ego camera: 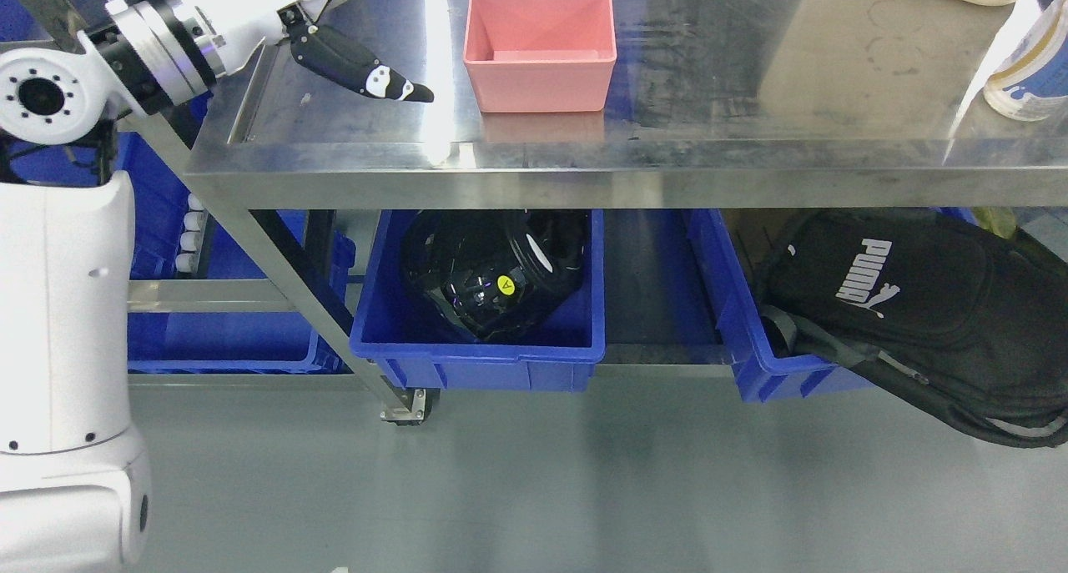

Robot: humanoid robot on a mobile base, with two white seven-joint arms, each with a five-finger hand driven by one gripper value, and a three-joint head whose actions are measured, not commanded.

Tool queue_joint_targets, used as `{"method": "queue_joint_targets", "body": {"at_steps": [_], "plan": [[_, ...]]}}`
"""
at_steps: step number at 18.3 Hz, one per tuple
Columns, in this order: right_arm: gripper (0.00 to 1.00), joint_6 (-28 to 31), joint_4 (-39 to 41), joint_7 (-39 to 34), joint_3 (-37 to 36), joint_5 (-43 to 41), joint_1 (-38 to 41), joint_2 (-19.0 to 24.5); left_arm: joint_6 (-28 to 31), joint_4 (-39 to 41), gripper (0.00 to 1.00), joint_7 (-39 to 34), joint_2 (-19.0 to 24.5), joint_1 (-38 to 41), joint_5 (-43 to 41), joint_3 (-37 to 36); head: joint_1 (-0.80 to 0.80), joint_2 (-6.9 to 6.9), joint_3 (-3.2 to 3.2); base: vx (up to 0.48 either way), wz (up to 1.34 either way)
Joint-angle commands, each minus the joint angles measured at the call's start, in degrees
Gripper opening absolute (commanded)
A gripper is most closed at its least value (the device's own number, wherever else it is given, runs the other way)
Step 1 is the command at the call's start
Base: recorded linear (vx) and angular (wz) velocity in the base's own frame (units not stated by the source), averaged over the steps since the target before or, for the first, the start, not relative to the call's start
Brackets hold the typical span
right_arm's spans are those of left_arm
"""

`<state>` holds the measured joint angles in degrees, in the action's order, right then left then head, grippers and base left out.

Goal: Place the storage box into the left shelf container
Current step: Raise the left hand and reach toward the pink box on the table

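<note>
Left hand [363, 71] at upper left of frame, arm reaching in over the steel table [751, 98]; one dark finger stretched out and pointing right, holding nothing, other fingers probably cropped at the top edge. Pink storage box [540, 52] sits upright on the tabletop just right of that fingertip, apart, long axis left-right. Blue shelf container [476, 352] below at centre-left already holds a black helmet [492, 273].

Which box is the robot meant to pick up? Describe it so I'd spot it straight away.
Look at the steel table filling the upper picture. On its top, just right of the robot's left hand, stands the storage box. It is the only pink thing there, open-topped and empty, unlike the blue bins on the shelf below.
</note>
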<state>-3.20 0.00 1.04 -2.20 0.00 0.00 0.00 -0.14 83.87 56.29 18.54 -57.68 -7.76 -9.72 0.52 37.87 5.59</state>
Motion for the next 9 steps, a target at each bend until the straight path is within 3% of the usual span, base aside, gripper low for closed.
{"method": "queue_joint_targets", "body": {"at_steps": [1, 5, 9], "plan": [[0.99, 0.0, 1.0, 0.0, 0.0, 0.0, -1.1, -1.0, 6.2, -7.4, 0.99, 0.5, -5.0, -5.3, -3.6, -10.0, 0.0, 0.0, 0.0, 0.0, 0.0], [0.99, 0.0, 1.0, 0.0, 0.0, 0.0, -1.1, -1.0, 8.1, -8.3, 0.98, 0.9, -8.6, -5.3, -3.5, -11.1, 0.0, -0.01, 0.0, 0.0, 0.0], [0.99, 0.0, 1.0, 0.0, 0.0, 0.0, -1.1, -1.0, 8.7, -8.4, 0.98, 2.2, -8.3, -5.3, -3.8, -12.1, 0.0, -0.01, 0.0, 0.0, 0.0]]}}
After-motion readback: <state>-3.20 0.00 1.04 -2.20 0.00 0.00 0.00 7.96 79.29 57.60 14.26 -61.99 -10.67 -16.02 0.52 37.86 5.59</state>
